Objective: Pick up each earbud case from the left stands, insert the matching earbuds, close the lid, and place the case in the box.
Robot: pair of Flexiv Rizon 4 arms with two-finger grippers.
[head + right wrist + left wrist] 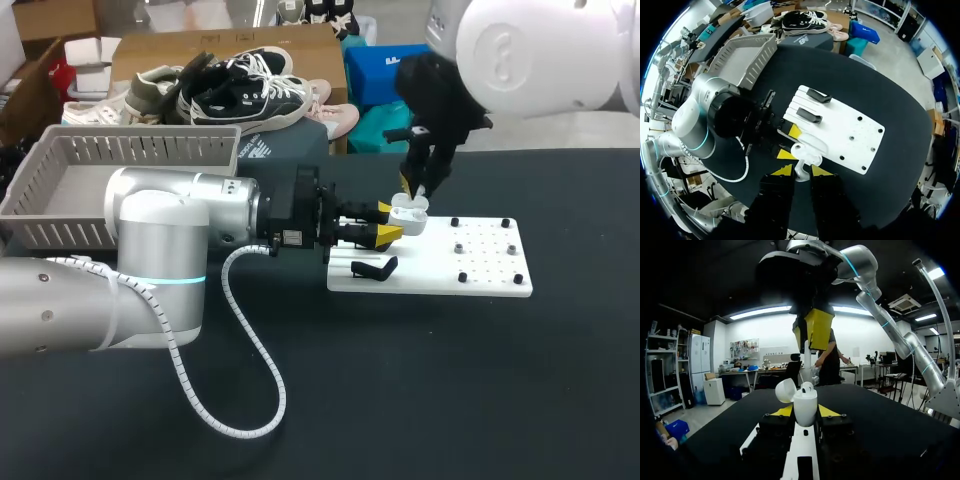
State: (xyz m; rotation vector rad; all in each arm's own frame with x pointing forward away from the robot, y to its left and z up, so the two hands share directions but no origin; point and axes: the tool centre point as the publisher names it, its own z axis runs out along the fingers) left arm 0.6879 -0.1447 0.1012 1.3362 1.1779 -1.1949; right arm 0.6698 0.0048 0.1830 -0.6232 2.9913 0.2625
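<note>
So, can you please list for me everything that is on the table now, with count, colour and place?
table: 1, black, under everything
basket: 1, grey, slatted, back left of the table
board: 1, white, flat on the table, right of middle
stands: 2, black, on the board's left part
pegs: 6, 4 black and 2 grey, on the board's right part
earbud case: 1, white, lid open, between the left jaws
earbud: 1, white, between the right jaws, just above the case
cable: 1, white, coiled, hanging from the left arm
left arm: silver, from the left; jaws shut on the earbud case
right arm: white, from the right; jaws shut on the earbud
</note>
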